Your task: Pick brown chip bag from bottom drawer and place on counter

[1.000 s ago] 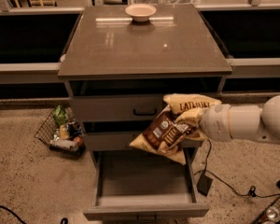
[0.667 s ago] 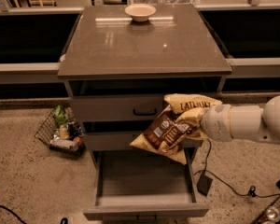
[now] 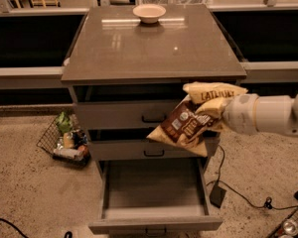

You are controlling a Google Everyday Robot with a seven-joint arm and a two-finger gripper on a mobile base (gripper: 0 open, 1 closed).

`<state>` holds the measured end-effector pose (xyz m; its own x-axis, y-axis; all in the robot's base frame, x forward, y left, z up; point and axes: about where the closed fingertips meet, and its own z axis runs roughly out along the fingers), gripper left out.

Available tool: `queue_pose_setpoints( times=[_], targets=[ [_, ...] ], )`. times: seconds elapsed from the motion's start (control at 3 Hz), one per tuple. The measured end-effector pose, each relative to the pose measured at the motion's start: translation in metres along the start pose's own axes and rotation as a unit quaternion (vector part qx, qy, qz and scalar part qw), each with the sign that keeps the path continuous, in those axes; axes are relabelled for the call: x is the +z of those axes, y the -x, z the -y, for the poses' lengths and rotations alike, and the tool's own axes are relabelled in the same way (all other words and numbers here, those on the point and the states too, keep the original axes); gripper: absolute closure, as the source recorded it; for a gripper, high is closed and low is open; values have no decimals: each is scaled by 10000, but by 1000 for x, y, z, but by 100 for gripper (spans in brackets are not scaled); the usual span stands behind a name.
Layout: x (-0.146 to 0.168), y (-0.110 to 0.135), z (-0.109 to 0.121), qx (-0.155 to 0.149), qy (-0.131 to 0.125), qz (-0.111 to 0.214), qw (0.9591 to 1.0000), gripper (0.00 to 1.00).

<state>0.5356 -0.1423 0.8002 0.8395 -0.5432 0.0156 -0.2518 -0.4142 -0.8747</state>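
Camera view: a grey-brown cabinet with three wide drawers stands on a speckled floor. Its glossy tabletop (image 3: 149, 48) carries one pale bowl (image 3: 149, 13) near the far edge, about the middle of its width.

The top drawer (image 3: 121, 115) and the middle drawer (image 3: 134, 150) are pushed in, each with a small dark bar handle. The bottom drawer (image 3: 154, 224) is pulled well out toward the camera, and its grey floor is open to view.

The white arm (image 3: 268, 115) reaches in from the right edge at the height of the top drawer. At its end the gripper (image 3: 216, 114) is clenched on the brown chip bag (image 3: 181, 125), though the bag itself mostly covers the fingers. The bag hangs in the air, tilted, with its dark printed face toward the camera and a tan-yellow part folded up above the wrist. It is in front of the right ends of the two upper drawers, above the open drawer, below the tabletop's front edge and touching neither.

A wire basket (image 3: 64, 143) with packets lies on the floor left of the cabinet. A black cable (image 3: 238, 197) and a small dark box (image 3: 217, 195) lie to the right.
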Motion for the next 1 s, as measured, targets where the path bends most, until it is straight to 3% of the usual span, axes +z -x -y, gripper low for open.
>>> queue_pose_setpoints(
  times=[0.33, 0.67, 1.0],
  targets=[
    [-22, -37, 57, -734, -178, -382, 9964, 100],
    [-39, -78, 110, -1248, -338, -727, 9889, 100],
    [-47, -86, 126, -1292, -463, -836, 9870, 100]
  ],
)
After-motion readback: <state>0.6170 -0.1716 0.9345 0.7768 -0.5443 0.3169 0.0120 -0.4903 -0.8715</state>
